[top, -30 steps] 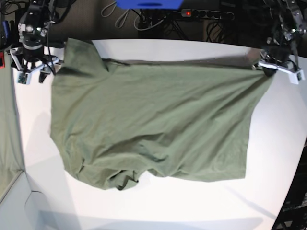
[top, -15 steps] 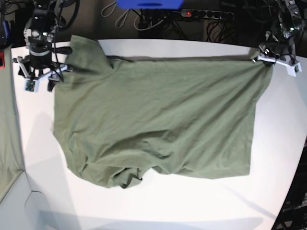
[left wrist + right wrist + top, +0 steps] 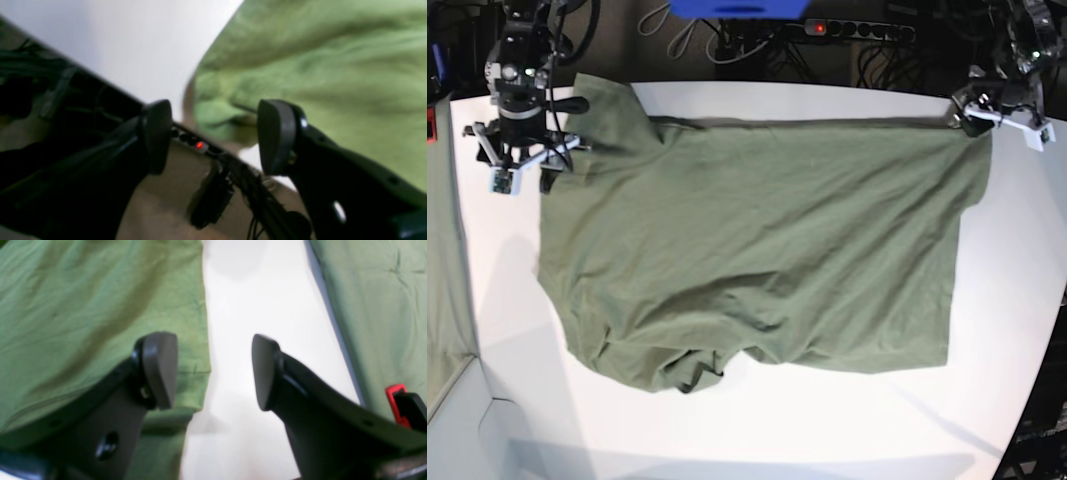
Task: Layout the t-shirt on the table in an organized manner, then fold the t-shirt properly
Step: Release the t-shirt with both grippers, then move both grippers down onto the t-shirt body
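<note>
- base view: the t-shirt [image 3: 757, 255] lies spread across the table [image 3: 847, 430], its long upper edge running along the table's far edge. one sleeve sticks up at the upper left, and the lower edge is bunched and rumpled near the bottom left. the right gripper [image 3: 519, 160] hangs over the shirt's upper left sleeve area. the left gripper [image 3: 999, 112] sits at the shirt's upper right corner, by the table's far edge. a greenish-grey cloth strip [image 3: 442, 300] runs down the left edge, and a power strip [image 3: 857, 30] with a red light lies behind the table.
- left wrist view: the left gripper [image 3: 213, 136] has its pads [image 3: 156, 133] spread apart with nothing between them. the shirt's corner [image 3: 300, 66] lies beyond them at the table edge, a little crumpled.
- right wrist view: the right gripper [image 3: 213, 370] is released, pads [image 3: 160, 366] well apart over bare table [image 3: 253, 306]. the shirt's sleeve [image 3: 83, 313] lies under the left pad; the other cloth [image 3: 377, 306] lies to the right.
</note>
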You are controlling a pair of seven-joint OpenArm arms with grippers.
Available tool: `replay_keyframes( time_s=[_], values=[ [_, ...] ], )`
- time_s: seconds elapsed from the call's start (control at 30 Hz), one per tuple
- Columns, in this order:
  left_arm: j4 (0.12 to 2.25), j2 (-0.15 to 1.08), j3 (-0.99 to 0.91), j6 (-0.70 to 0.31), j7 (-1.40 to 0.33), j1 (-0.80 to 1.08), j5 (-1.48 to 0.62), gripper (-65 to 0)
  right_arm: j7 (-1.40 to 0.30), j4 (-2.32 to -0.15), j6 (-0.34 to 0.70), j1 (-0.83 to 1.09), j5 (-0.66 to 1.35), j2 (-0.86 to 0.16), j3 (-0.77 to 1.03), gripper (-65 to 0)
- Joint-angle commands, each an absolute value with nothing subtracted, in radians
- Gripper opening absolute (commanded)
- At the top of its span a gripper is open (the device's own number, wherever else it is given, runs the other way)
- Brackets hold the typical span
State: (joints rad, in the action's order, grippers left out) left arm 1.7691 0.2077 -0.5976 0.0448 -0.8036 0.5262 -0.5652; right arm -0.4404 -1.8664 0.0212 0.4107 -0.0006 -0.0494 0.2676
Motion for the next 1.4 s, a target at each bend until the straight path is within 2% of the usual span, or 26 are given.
replay_keyframes(
  time_s=[0.0,0.37,0.7,1.03,1.2,1.37],
  values=[
    [1.796,0.225,-0.618,0.044,-0.788,0.529,-0.575,-25.6,-0.414,-1.883,0.013,0.409,-0.002,-0.056,0.271,-29.5],
    [1.896,0.225,-0.785,0.044,-0.789,0.584,-0.576,-25.3,-0.414,-1.885,0.013,0.414,-0.002,-0.058,0.271,-29.5],
    [1.905,0.225,-0.785,0.044,-0.789,0.576,-0.572,-25.5,-0.414,-1.882,0.013,0.407,-0.002,-0.058,0.271,-29.5],
    [1.980,0.295,-0.805,0.044,-0.782,0.572,-0.570,-25.6,-0.421,-1.885,0.013,0.364,-0.002,-0.064,0.102,-29.5],
    [1.974,0.295,-0.791,0.044,-0.789,0.470,-0.572,-25.6,-0.423,-1.871,0.013,0.308,-0.005,-0.070,0.101,-29.2],
    [1.960,0.288,-0.641,0.044,-0.789,0.343,-0.567,-25.6,-0.423,-1.759,0.013,0.199,-0.005,-0.093,0.099,-29.2]
  ],
)
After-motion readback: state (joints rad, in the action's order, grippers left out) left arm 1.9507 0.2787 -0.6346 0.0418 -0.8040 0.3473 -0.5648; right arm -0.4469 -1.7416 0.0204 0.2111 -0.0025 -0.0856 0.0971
